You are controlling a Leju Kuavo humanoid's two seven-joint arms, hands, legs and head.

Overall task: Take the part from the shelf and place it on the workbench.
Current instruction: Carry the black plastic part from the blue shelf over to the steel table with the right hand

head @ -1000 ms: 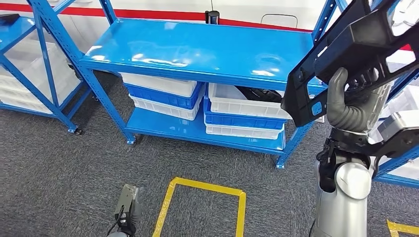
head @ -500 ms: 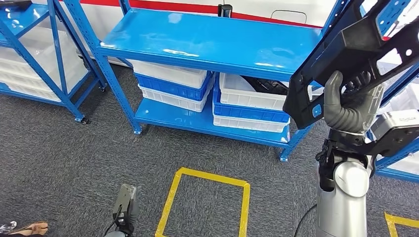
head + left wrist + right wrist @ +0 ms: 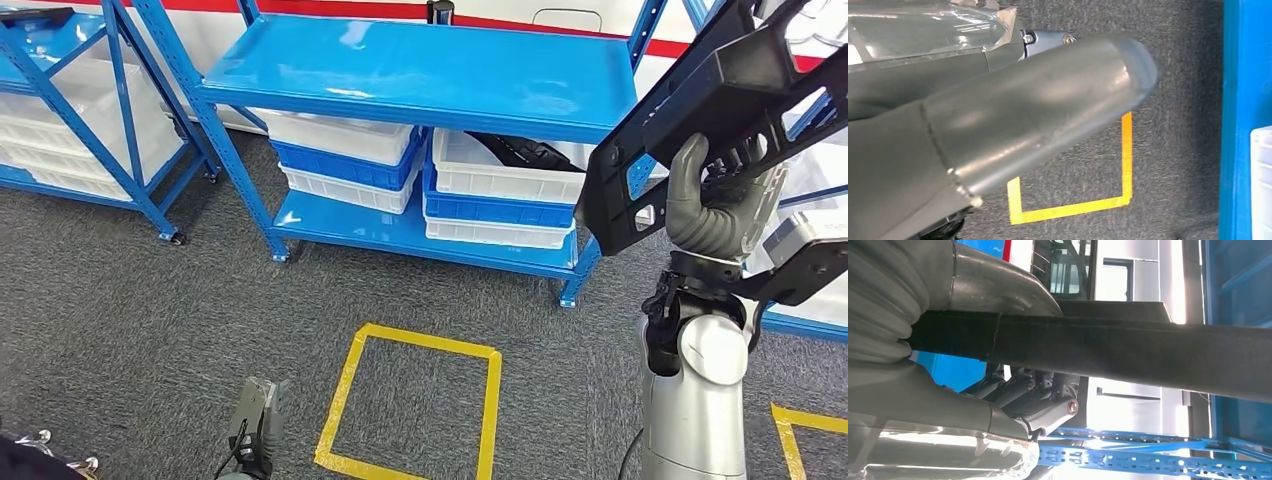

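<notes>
The part (image 3: 700,110) is a long black frame with cut-outs, held up at the right of the head view, in front of the blue shelf's right post. My right hand (image 3: 715,205) grips it from below, thumb wrapped over its lower edge. In the right wrist view the part (image 3: 1148,355) runs as a dark bar across the picture, with my right hand (image 3: 923,390) closed around it. My left hand (image 3: 255,425) hangs low over the carpet and holds nothing. Its thick grey thumb (image 3: 998,115) lies close to the left wrist camera.
A blue shelf unit (image 3: 420,75) stands ahead with a bare top board. Below it are stacked white and blue bins (image 3: 500,195), one holding black parts (image 3: 525,152). More blue racks stand at the left (image 3: 60,100) and right (image 3: 800,325). A yellow tape square (image 3: 415,400) marks the grey carpet.
The whole picture has shifted: the camera moved and the shelf now sits a little further off and more centred. The black part stays raised in my right hand.
</notes>
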